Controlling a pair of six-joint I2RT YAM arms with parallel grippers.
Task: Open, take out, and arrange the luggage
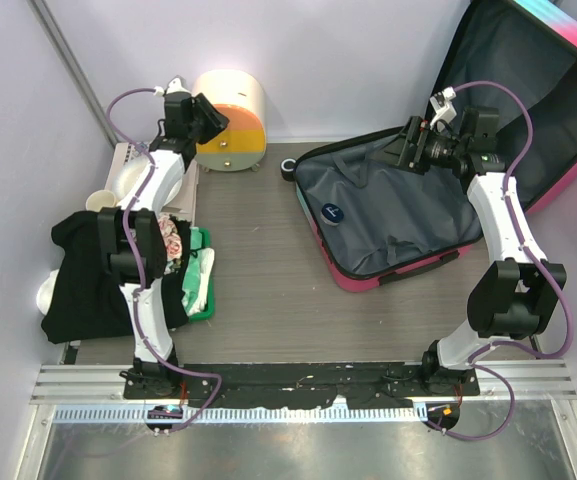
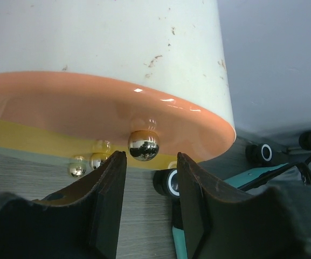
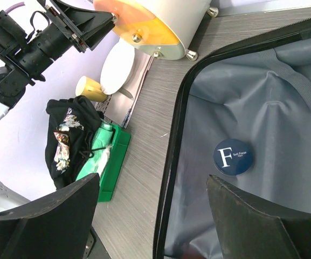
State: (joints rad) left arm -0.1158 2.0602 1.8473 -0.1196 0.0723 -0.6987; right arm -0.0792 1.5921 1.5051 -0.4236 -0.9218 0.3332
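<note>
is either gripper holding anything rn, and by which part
Nothing is held. The left gripper is open in front of a knob on the drawer box; the right gripper is open over the luggage, nothing between its fingers.

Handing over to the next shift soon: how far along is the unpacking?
Done: the luggage lies open; a black garment and green tray lie outside it. In hand: the right gripper hovers open above a blue tin inside; the left gripper stands open at a knob of the drawer box. Left: lifting out the tin and arranging.
</note>
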